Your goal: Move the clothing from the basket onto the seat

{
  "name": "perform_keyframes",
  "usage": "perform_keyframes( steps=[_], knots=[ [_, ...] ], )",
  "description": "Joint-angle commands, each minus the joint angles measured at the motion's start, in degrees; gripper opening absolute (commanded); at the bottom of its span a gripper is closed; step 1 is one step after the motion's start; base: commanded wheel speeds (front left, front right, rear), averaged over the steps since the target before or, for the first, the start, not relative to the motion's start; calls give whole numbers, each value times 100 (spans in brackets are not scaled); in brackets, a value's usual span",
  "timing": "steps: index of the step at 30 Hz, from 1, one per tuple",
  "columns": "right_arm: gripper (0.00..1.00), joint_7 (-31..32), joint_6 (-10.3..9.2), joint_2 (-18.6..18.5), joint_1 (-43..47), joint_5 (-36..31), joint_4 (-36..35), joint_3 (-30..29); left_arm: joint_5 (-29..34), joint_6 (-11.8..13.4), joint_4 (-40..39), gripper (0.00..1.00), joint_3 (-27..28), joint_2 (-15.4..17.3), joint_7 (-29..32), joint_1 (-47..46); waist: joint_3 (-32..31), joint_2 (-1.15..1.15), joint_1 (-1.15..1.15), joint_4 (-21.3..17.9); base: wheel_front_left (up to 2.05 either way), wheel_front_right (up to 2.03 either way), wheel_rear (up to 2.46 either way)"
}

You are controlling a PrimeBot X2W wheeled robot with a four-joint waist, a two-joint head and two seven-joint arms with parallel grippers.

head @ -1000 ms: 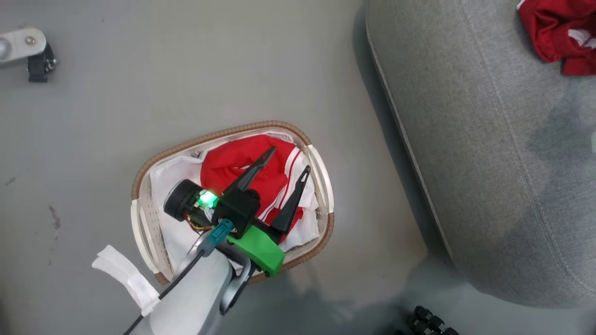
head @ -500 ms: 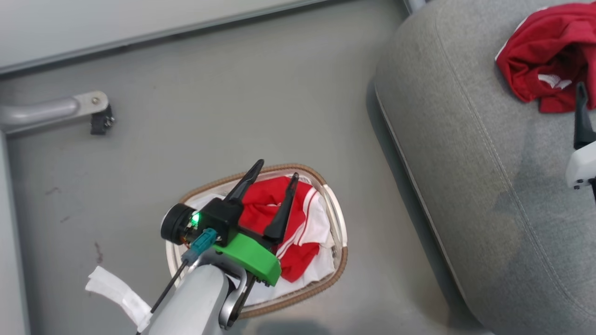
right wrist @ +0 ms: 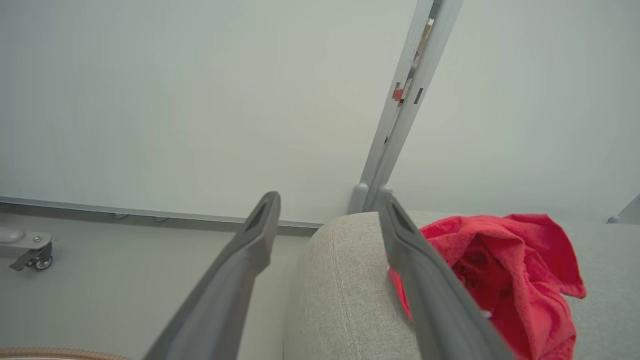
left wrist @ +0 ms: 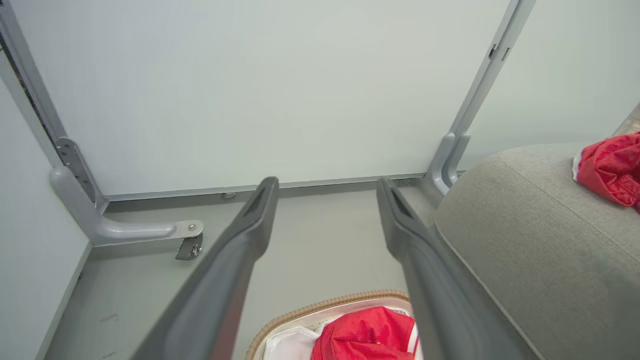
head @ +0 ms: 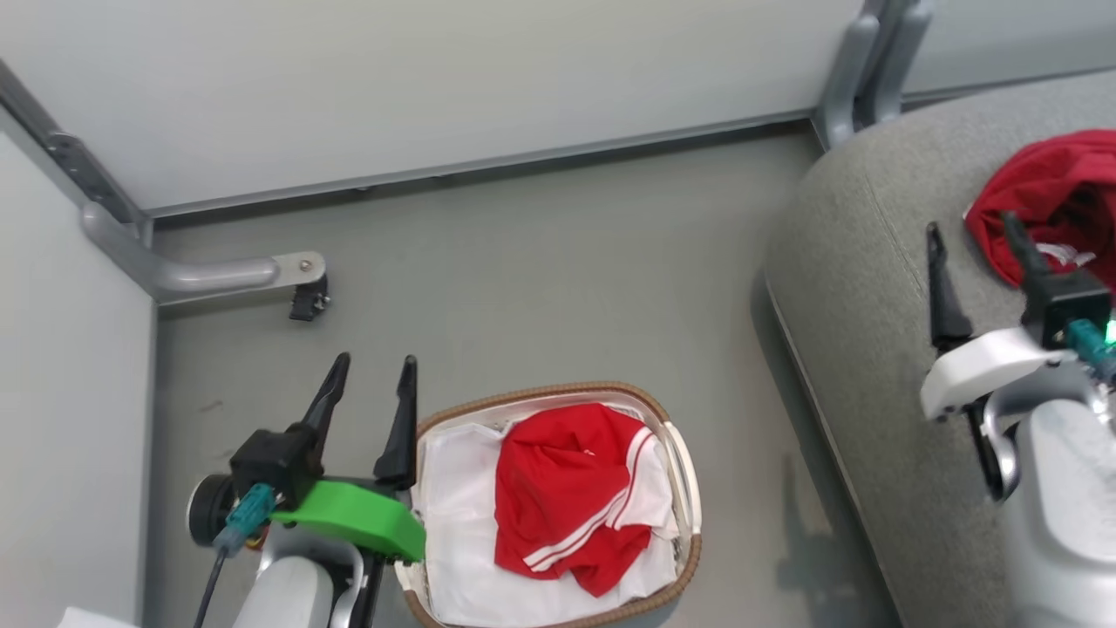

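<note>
Frame foot: we see a grey metal foot (head: 218, 275) on the floor, ahead of the left pincer (head: 375, 360) and slightly to its left, well apart from it.
Left pincer: it holds nothing. Its two dark fingers are spread wide, with the tips over bare floor.
Basket: the basket (head: 540, 392) stands on the floor just beside the left pincer, on its right side. The brown rim runs close to that pincer's right finger, and we cannot tell whether they touch.
Clothing in the basket: a red-and-white garment (head: 567, 488) lies crumpled on the white liner (head: 458, 515), to the right of the left pincer.
Seat: the seat (head: 854, 288) lies beneath the right pincer (head: 971, 225), its rounded edge off to that pincer's left.
Right pincer: it is empty, fingers wide apart, above the seat.
Clothing on the seat: a red garment (head: 1055, 187) lies bunched on the cushion just ahead of the right pincer's right finger. We cannot tell whether the two touch.
</note>
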Motion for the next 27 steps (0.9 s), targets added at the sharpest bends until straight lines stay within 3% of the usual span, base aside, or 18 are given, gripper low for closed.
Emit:
perform_keyframes(
  steps=[1, 9, 16, 21, 27],
  knots=[
    [100, -12, -8, 104, 219, 45, -83, 7, 37, -17, -10, 100, 99, -26, -5, 171, -328, 0, 0, 317, 0, 0, 0],
    [100, -12, -8, 558, 1099, 126, -472, 218, 81, -18, 1, 100, 494, -58, -5, 730, -659, 0, 0, 498, 0, 0, 0],
    [100, -12, -7, 582, 1753, 965, -548, 547, -10, -18, 6, 100, 595, -93, -5, 1078, -860, 0, 0, 620, 0, 0, 0],
    [100, -12, -7, 579, 1947, 953, -564, 849, -45, -19, 12, 100, 573, -106, -5, 1140, -908, 0, 0, 630, 0, 0, 0],
    [100, -12, -7, 579, 1964, 976, -615, 812, -79, -19, 27, 100, 576, -112, -5, 1158, -924, 0, 0, 629, 0, 0, 0]
  ],
)
